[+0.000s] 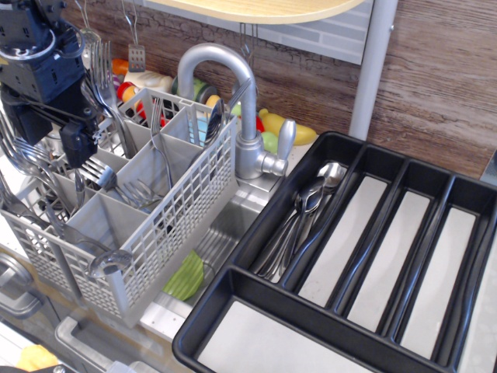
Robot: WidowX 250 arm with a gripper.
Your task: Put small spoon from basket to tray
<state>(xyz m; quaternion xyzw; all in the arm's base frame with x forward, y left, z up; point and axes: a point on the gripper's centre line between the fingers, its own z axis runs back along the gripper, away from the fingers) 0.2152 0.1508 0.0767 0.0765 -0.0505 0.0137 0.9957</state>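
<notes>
1. The small spoons [311, 203] already in the tray [466, 311] are slender and shiny, with thin straight handles. They lie bunched in its leftmost long slot, bowls toward the upper end near the faucet base.
2. I cannot pick out a small spoon with any certainty among the cutlery standing in the basket [167, 233]; forks [99, 70] and other handles crowd the compartments at the left of the frame.
3. The gripper [78, 144] hangs at the upper left, a black boxy body pointing down into the basket's back-left compartments. Its fingertips sit low among the fork tines, and the jaws are open.
4. The basket is light grey plastic with gridded, perforated walls and square compartments. A large round-bowled spoon [109, 263] rests at its near lower-left corner.
5. The tray is glossy black plastic with long parallel slots and pale grey bottoms; the three slots to the right hold nothing.
6. A brushed-metal faucet [233, 93] arches between basket and tray, standing just behind the basket's far corner.
7. A green sponge-like piece [186, 278] lies in the sink below the basket.
8. Colourful toy food [287, 128] sits behind the faucet against a wood-grain wall.
</notes>
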